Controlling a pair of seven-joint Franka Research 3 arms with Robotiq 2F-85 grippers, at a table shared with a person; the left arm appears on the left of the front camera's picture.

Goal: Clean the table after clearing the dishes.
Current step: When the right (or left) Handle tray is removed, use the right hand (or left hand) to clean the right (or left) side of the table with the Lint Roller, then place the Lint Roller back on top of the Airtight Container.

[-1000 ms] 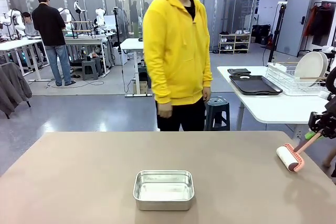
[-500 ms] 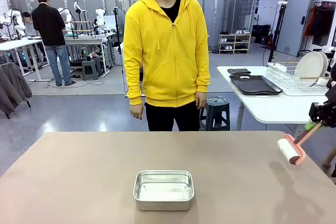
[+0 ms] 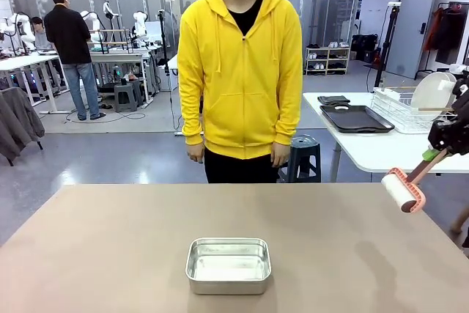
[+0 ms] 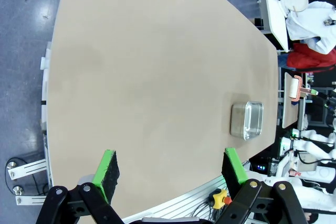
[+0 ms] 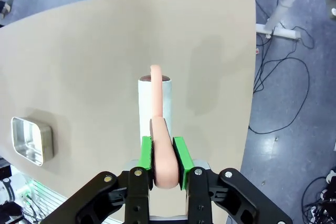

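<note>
The taupe-brown table (image 3: pixel 110 240) lies bare under both wrist cameras (image 4: pixel 157 77) (image 5: pixel 79 45). My right gripper (image 3: pixel 442 150) (image 5: pixel 162 153) is shut on the pink handle of a lint roller (image 3: pixel 402 190). The roller's white roll (image 5: pixel 151 103) hangs in the air above the table's right edge. My left gripper (image 4: pixel 170 169) is open above the table's near left part, with nothing between its green pads. Of the dishes, a white plate (image 3: pixel 432 93) stands in a wire rack, and a dark tray (image 3: pixel 355 117) lies beside it on the white side table.
A small steel pan (image 3: pixel 229 264) (image 4: pixel 247 120) (image 5: pixel 31 140) sits near the table's front middle. A person in a yellow hoodie (image 3: pixel 242 78) stands at the far edge, hands down. The white side table (image 3: pixel 381 153) stands at the back right.
My right gripper has raised the lint roller off the table's right side, up and slightly back. The person has turned to face the table and stands square to it.
</note>
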